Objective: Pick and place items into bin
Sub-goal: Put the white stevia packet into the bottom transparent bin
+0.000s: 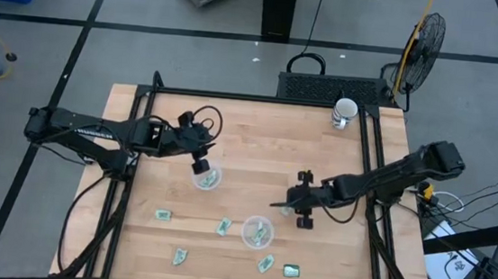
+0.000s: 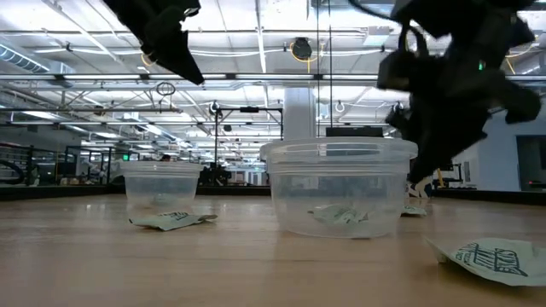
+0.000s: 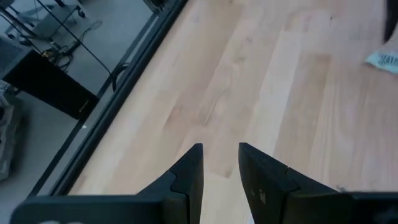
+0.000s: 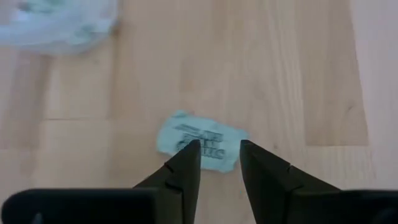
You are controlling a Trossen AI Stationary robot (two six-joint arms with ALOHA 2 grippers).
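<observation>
Right gripper (image 4: pixel 219 155) low over the wooden table (image 4: pixel 298 74), fingers slightly apart, green packet (image 4: pixel 202 142) directly beneath the tips, clear cup (image 4: pixel 62 25) well off, left gripper (image 1: pixel 200 164) beside another cup (image 1: pixel 207 178), fingers slightly parted.

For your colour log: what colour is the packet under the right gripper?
Light green packet with dark print; right wrist view.

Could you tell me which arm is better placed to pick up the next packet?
The right. Its pincer hangs directly over a packet on the table, fingers open. The left pincer faces bare wood.
</observation>
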